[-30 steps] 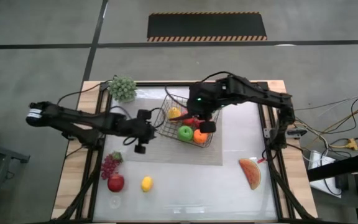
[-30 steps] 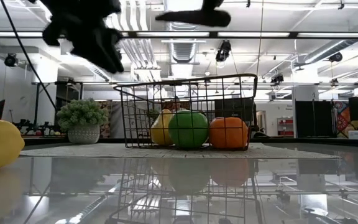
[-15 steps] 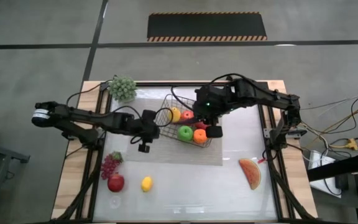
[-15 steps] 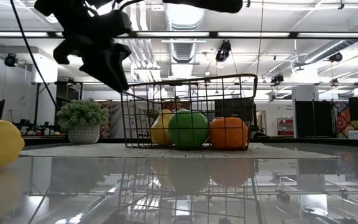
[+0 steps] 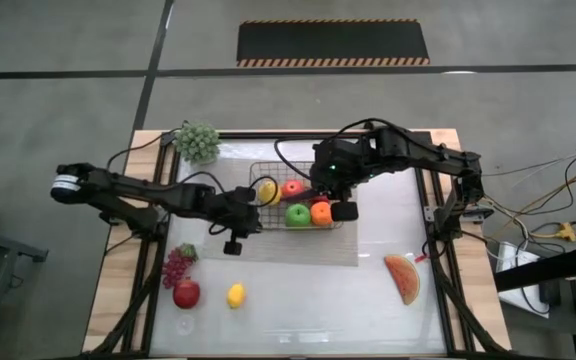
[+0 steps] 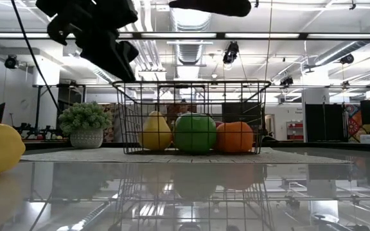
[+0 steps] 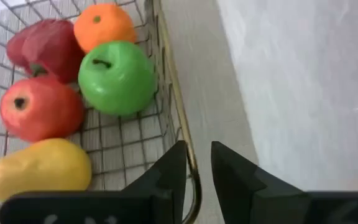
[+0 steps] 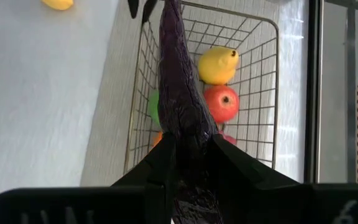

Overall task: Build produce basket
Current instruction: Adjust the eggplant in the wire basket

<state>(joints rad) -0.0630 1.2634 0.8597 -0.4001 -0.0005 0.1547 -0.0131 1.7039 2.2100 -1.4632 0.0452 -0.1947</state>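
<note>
The rectangular dark wire-mesh basket [image 5: 290,203] sits level on the grey mat [image 5: 268,245], holding five pieces: yellow pear [image 7: 39,169], red apple [image 7: 40,107], green apple [image 7: 117,77], orange [image 7: 104,25] and what looks like a red pepper [image 7: 45,43]. The left gripper [image 7: 194,168] pinches the basket's rim wire. The right gripper [image 8: 188,165] hovers above, clamped on a long purple eggplant [image 8: 180,87]. On the table: grapes [image 5: 175,266], one apple [image 5: 186,294], one lemon [image 5: 235,295], one watermelon slice [image 5: 404,278].
</note>
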